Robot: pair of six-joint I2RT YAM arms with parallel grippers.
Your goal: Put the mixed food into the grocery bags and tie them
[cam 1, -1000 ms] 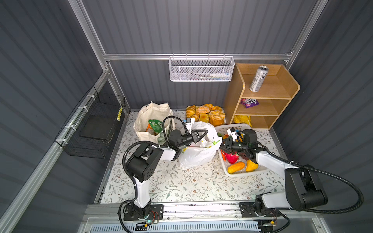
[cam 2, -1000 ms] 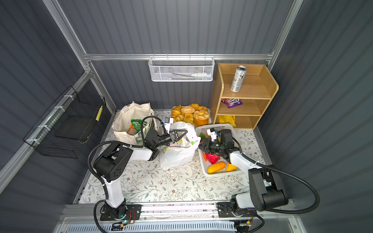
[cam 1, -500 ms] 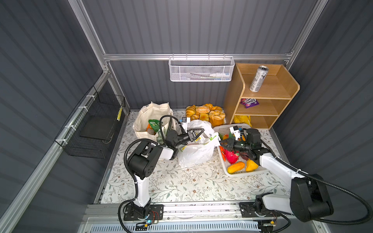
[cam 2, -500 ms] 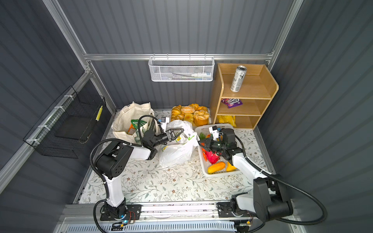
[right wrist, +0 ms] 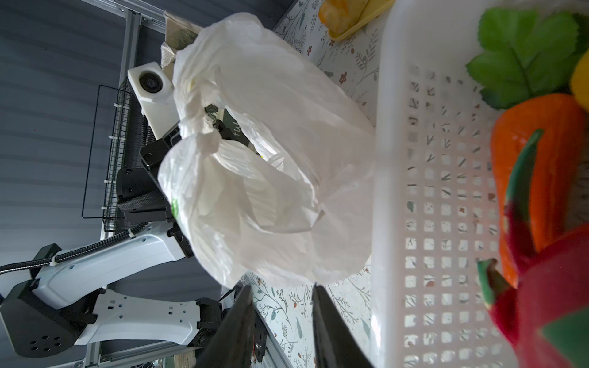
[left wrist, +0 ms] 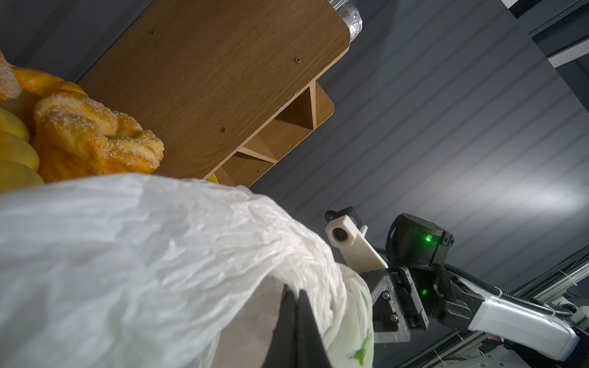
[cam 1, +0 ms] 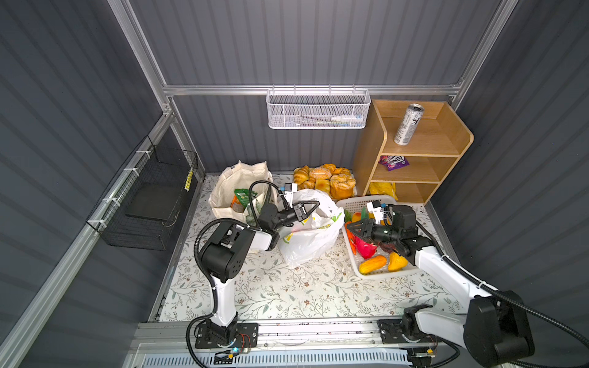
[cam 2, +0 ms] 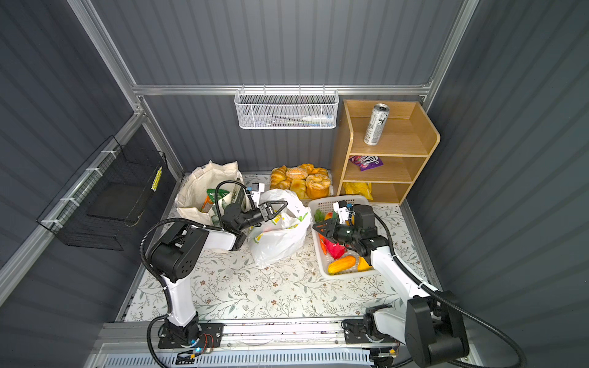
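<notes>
The white lemon-print plastic bag [cam 1: 312, 237] [cam 2: 280, 239] stands mid-table, its top open and not tied [right wrist: 204, 140]. My left gripper [cam 1: 315, 204] [cam 2: 284, 203] [left wrist: 294, 291] is shut on the bag's top film and holds it up. My right gripper [cam 1: 349, 227] [cam 2: 315, 227] [right wrist: 282, 290] hangs open and empty just right of the bag, over the basket's left rim. The cream canvas tote [cam 1: 228, 191] [cam 2: 192, 188] stands open at the back left with green packets [cam 1: 242, 195] inside. A silver can [cam 1: 408, 124] [cam 2: 376, 124] stands on the top shelf, with a purple packet [cam 1: 393, 161] below.
A white perforated basket [cam 1: 384, 274] [right wrist: 424, 191] at the right holds a pink dragon fruit [cam 1: 365, 248] and yellow and orange fruit. Bread rolls [cam 1: 325, 181] [left wrist: 89, 137] lie behind the bag. The wooden shelf [cam 1: 446, 149] fills the back right corner. A black wire basket [cam 1: 149, 197] hangs on the left wall.
My right gripper has risen a little. My left gripper has kept its hold and moved the bag's top slightly left.
</notes>
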